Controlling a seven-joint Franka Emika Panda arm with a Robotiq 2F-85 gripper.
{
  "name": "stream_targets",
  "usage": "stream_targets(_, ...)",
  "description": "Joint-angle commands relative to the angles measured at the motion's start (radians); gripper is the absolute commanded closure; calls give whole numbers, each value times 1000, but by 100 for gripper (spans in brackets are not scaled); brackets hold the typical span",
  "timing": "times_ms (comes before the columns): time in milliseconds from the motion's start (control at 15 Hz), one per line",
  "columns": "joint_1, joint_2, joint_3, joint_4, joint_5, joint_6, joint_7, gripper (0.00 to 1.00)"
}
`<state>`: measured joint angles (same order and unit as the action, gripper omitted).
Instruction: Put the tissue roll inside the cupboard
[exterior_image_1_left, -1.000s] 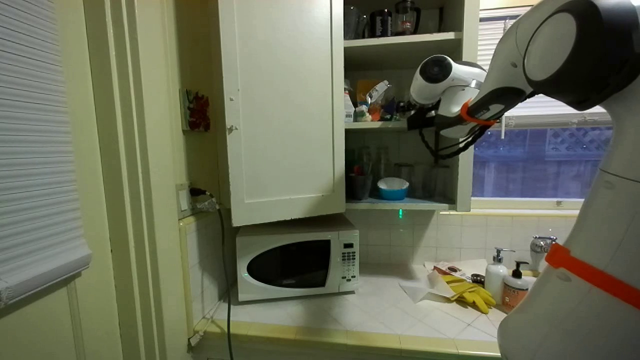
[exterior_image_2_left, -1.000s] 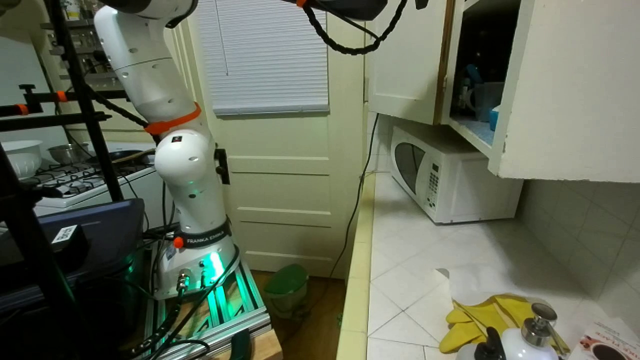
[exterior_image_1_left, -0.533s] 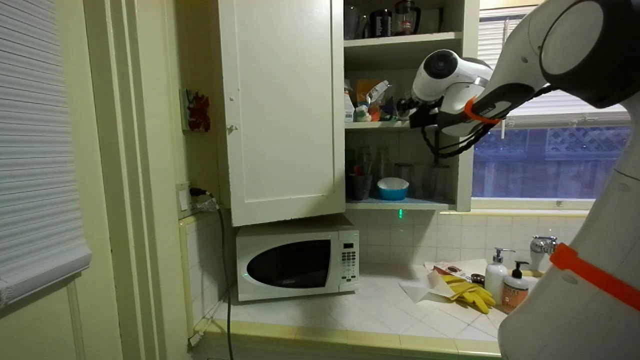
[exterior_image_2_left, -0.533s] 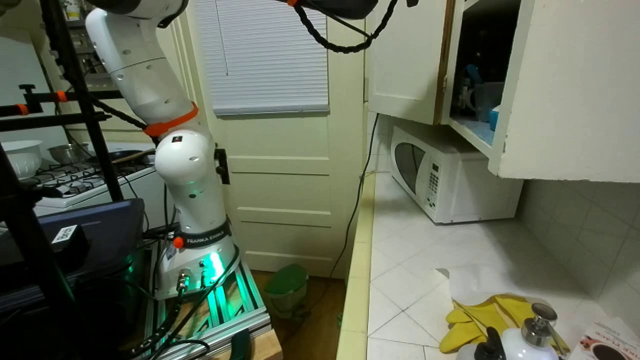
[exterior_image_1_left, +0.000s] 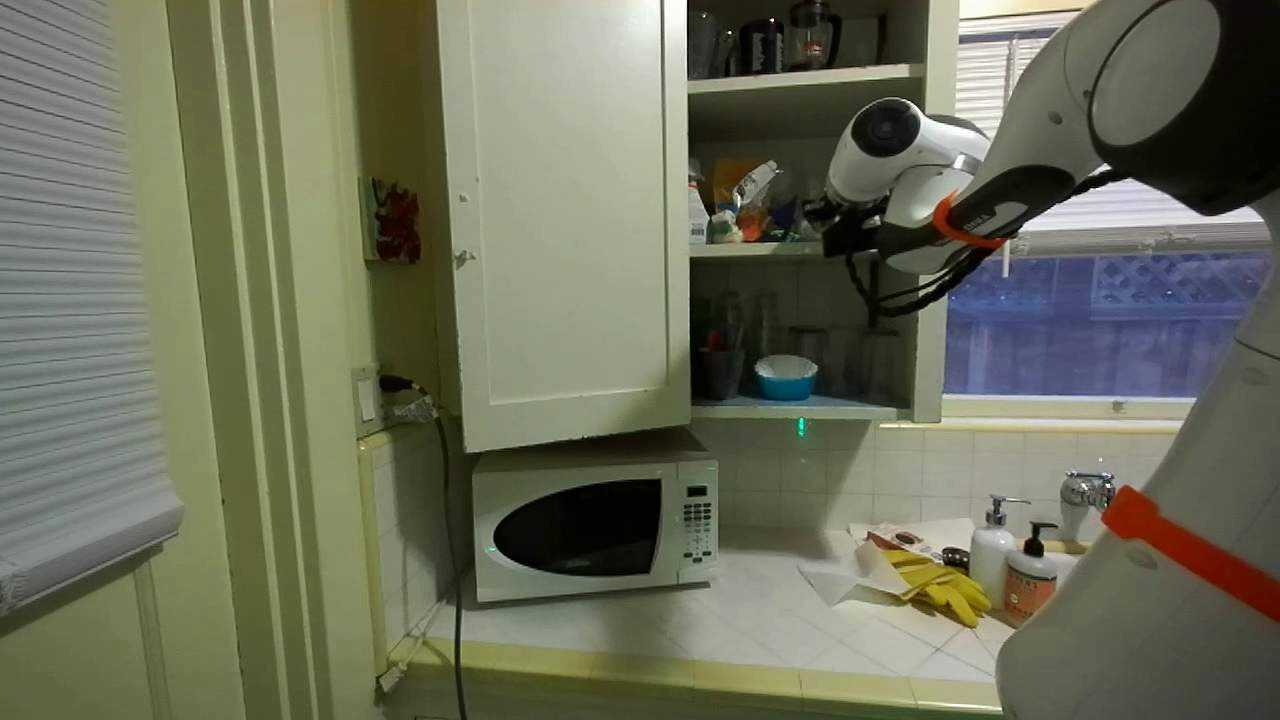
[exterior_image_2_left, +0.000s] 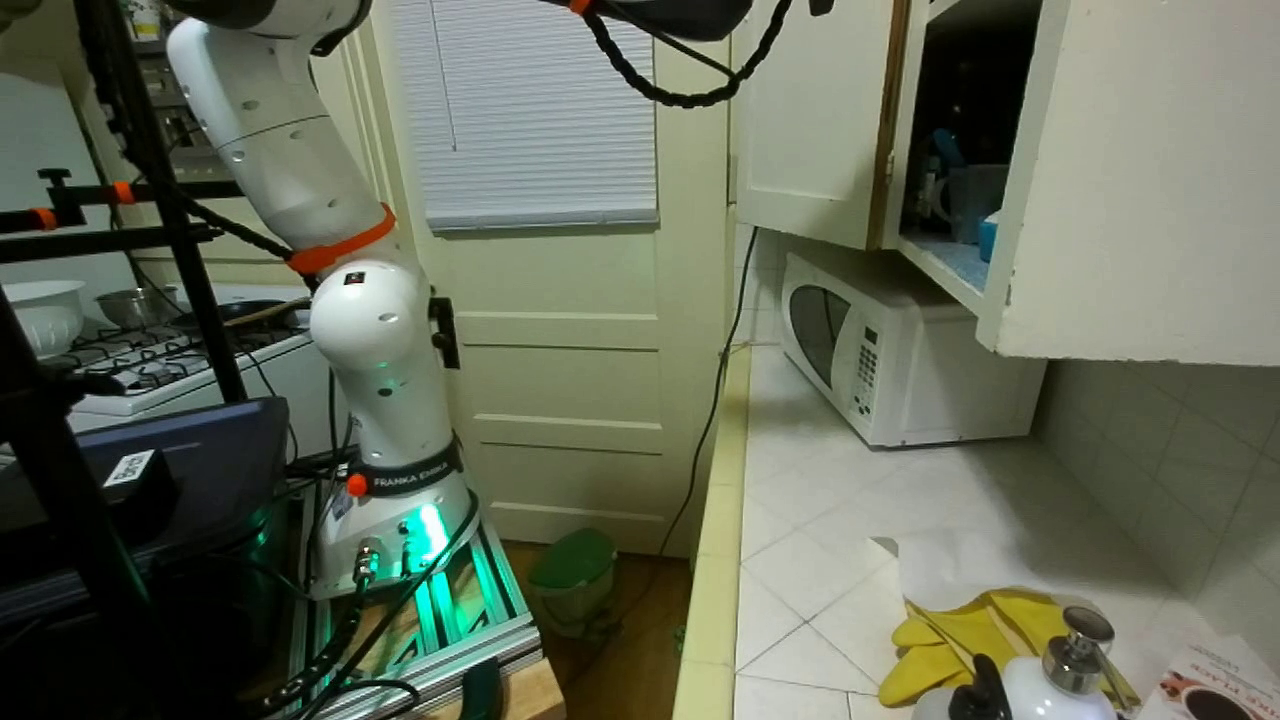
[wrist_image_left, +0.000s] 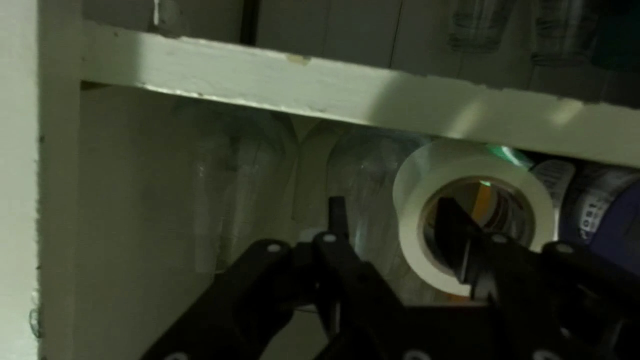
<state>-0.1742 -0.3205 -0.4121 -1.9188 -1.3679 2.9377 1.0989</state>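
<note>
Your white paper tissue roll (wrist_image_left: 472, 167) with its dark hollow core is inside the tall white painted cupboard (exterior_image_1_left: 930, 370), probably on the middle shelf (exterior_image_1_left: 755, 251), where your white robot arm (exterior_image_1_left: 1035, 145) reaches. Its round end faces the wrist camera, so it seems to lie on its side. Your black, two-fingered gripper (wrist_image_left: 391, 204) is closing, fingers about half spread: one in front of the core, the other beyond the paper wall, a stance suited to holding a roll by its wall. You can't tell whether one finger is inside the core; if so, backing straight out toward the near side would avoid dragging the roll. Clear, rounded, glass-like vessels (wrist_image_left: 245, 170) are just left of it in the wrist view. In an exterior view the white panel door (exterior_image_1_left: 575, 220) is swung left, leaving your arm its way in from the right
</note>
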Motion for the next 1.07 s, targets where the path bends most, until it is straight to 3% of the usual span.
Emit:
stream_targets(0,3,34,-21,36,26,2,-25,81)
stream_targets(200,6,73,-35,71,28,10,-22,100)
stream_targets(1000,3,153,-23,142,-7,52,2,96)
